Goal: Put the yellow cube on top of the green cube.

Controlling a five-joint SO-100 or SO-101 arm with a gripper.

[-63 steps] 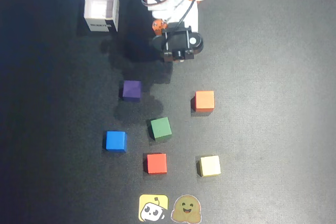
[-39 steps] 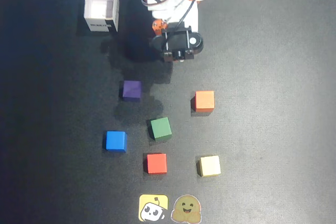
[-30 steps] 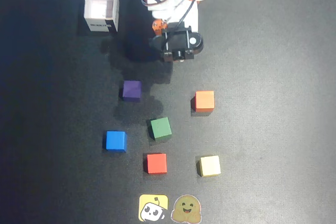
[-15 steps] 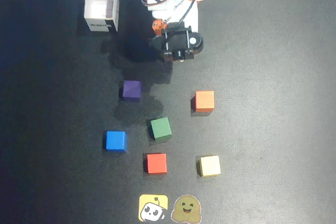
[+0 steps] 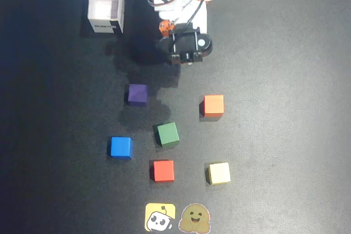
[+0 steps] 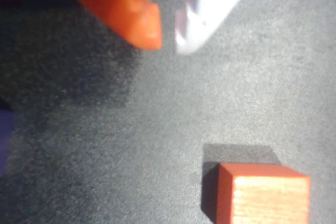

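Note:
The pale yellow cube (image 5: 219,172) sits at the front right of the black mat in the overhead view. The dark green cube (image 5: 167,134) sits near the middle, slightly rotated. Neither shows in the wrist view. My gripper (image 5: 174,54) hangs at the back by the arm's base, far from both cubes. In the wrist view my gripper (image 6: 168,43) has its orange finger (image 6: 126,9) and white finger (image 6: 210,9) with tips nearly together and nothing between them, above bare mat.
An orange cube (image 5: 213,105) (image 6: 262,198), a purple cube (image 5: 137,95), a blue cube (image 5: 120,147) and a red cube (image 5: 163,171) stand around the green one. A white open box (image 5: 106,8) stands at the back left. Two flat stickers (image 5: 160,217) lie at the front edge.

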